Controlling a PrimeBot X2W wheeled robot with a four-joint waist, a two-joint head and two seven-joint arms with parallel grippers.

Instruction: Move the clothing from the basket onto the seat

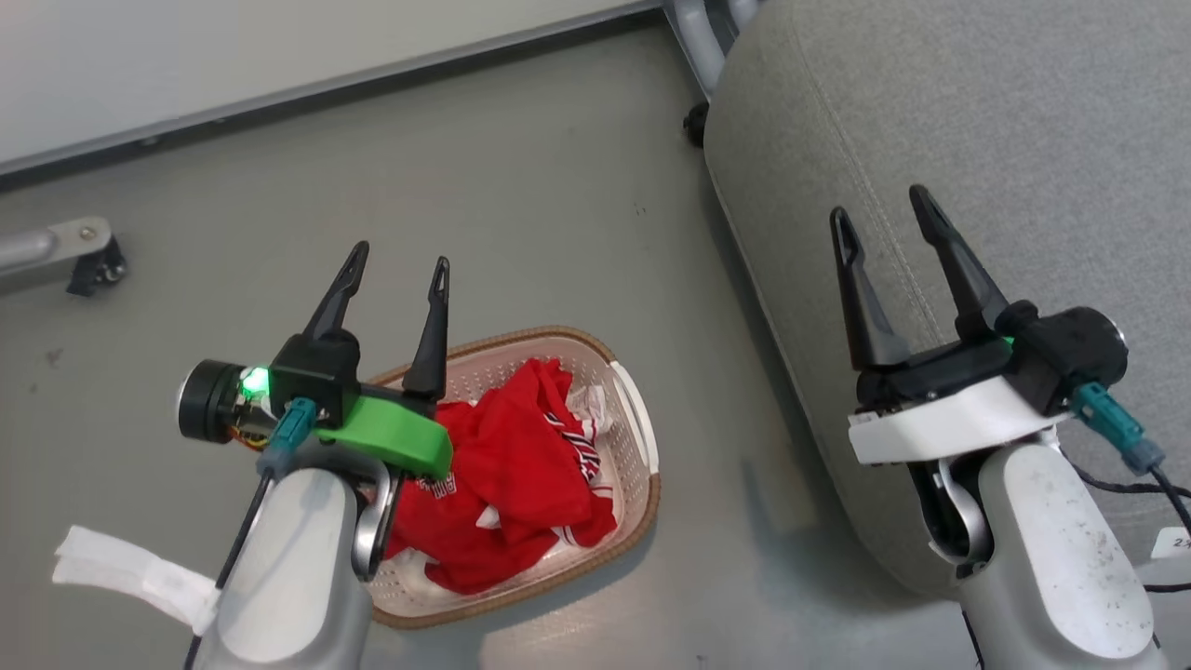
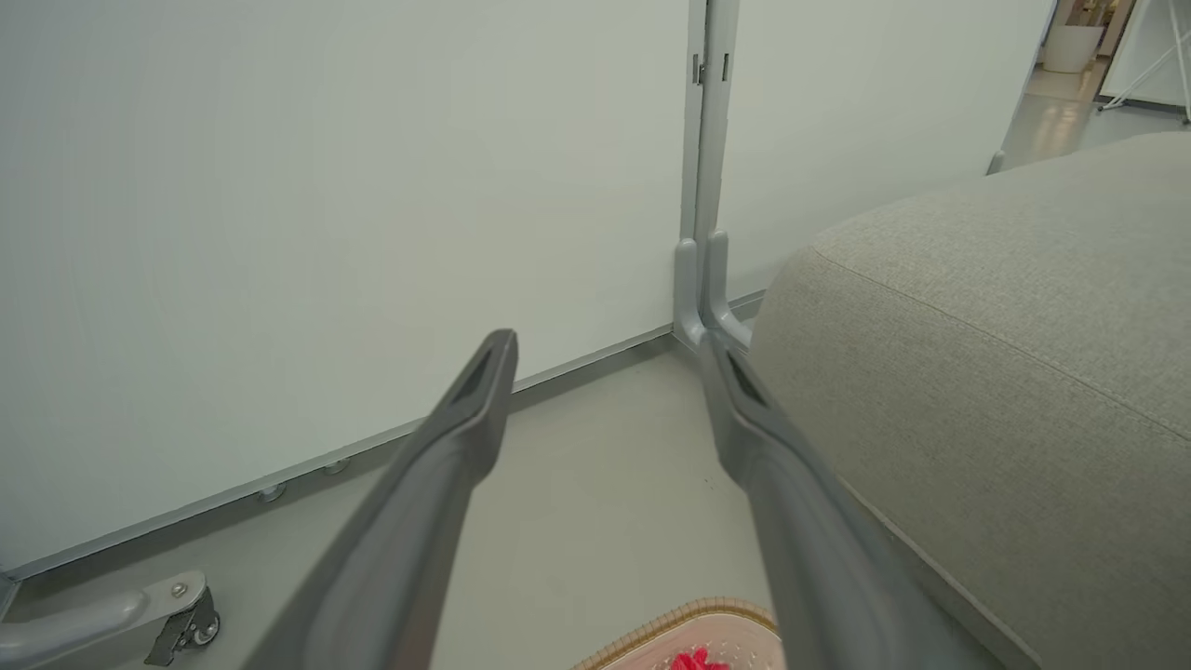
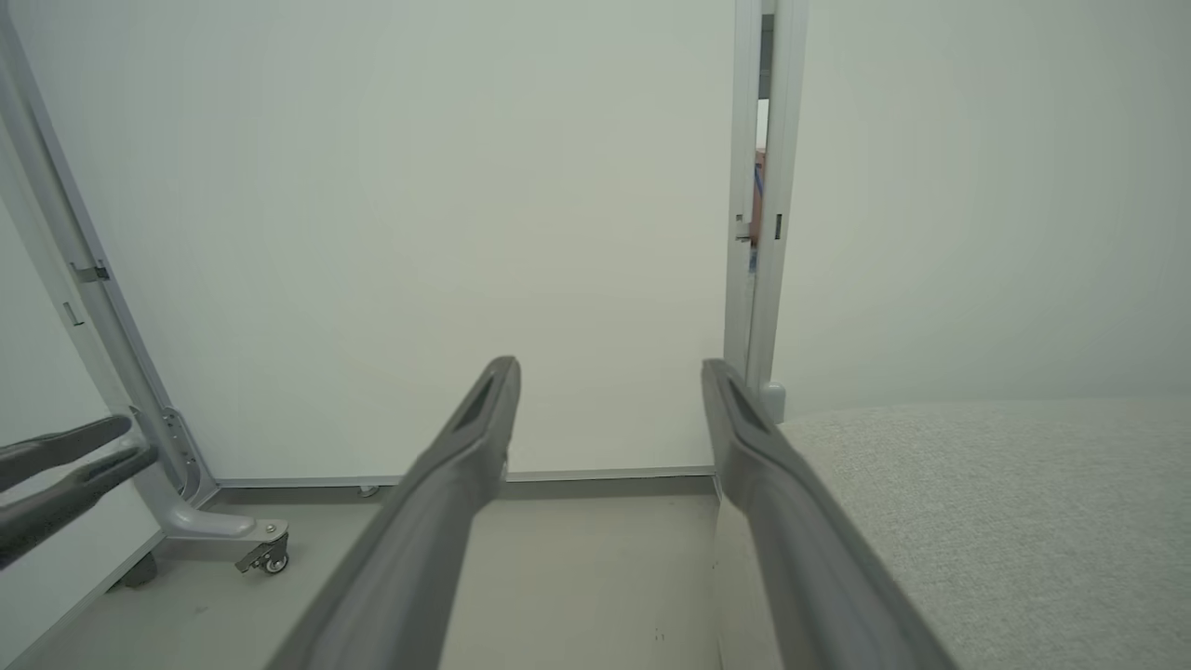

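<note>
**Clothing in basket; both grippers unloaded**

Clothing (image 1: 521, 465) is seen bunched in a red heap inside the basket (image 1: 642, 437), which stands on the floor (image 1: 521, 186) just beside the seat (image 1: 977, 140); nothing red is seen on the seat, so the transfer is judged not yet begun.

Handling: the fabric is judged light, soft and limp; it is expected to drape and trail when lifted; the garments look tangled, so one may be dragged up with the other; no fragility is expected; a pinch on a single layer may slide off. Hold is best taken on the raised fold near the middle of the heap, where several layers are gathered, rather than at the striped edging lying against the basket wall; the basket itself looks light and may be lifted along if its perforated wall is caught.

Pose: the left gripper (image 1: 400, 255) is held over the left end of the basket, fingers directed outward toward the white panel (image 1: 186, 56) rather than down; its jaws are spread wide with nothing between them; the basket rim and a scrap of red are caught at the bottom edge of the left wrist view, so a downward tilt of the wrist is judged necessary. The right gripper (image 1: 880, 205) is held over the seat's edge, well apart from the basket; its jaws are likewise spread and empty.
</note>
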